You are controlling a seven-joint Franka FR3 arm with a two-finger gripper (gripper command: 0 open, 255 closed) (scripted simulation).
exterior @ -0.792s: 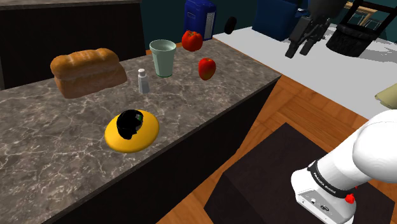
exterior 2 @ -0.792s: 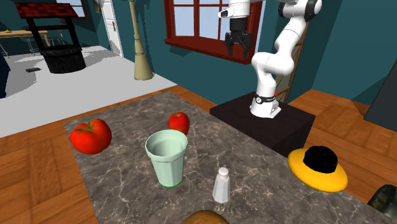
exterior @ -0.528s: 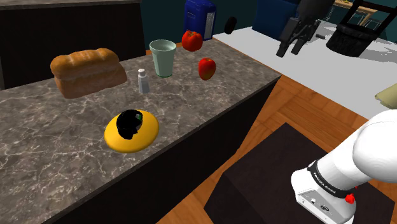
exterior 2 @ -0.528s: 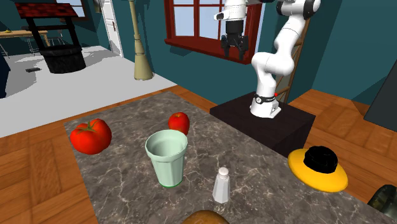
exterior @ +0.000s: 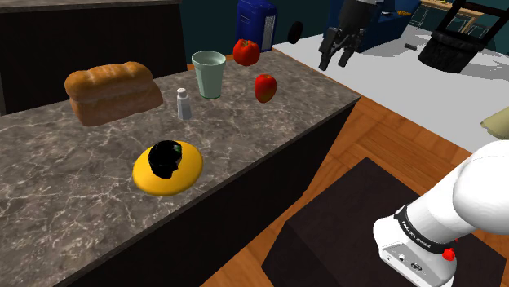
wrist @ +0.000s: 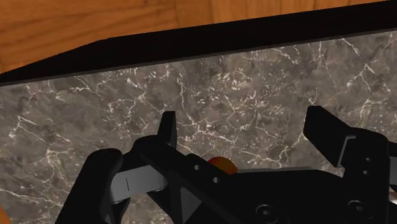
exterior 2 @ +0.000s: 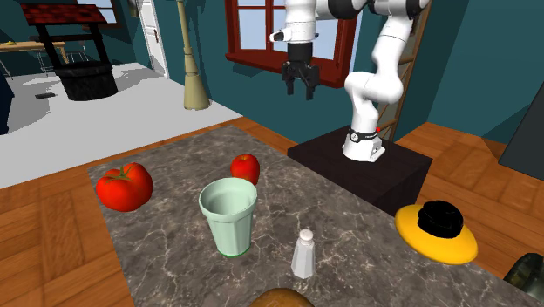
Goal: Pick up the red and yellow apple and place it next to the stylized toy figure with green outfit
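Arm (exterior 2: 390, 52): white with dark joints. It rises upright from its base (exterior 2: 362, 144), bends at the top, and reaches across toward the second exterior view's left.

Wrist (exterior 2: 301, 22): turned downward, carrying the black jaws beneath it.

Jaws: pointing down and parted, with both tips standing clearly apart in the wrist view.

Shoulder view: lowest arm link (exterior: 444, 216) at lower right, jaws high in the upper middle.

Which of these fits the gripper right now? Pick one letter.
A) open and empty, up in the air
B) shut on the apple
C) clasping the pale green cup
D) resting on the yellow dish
A: the gripper hangs in the air with its fingers apart and nothing between them, while the apple sits on the marbled counter.
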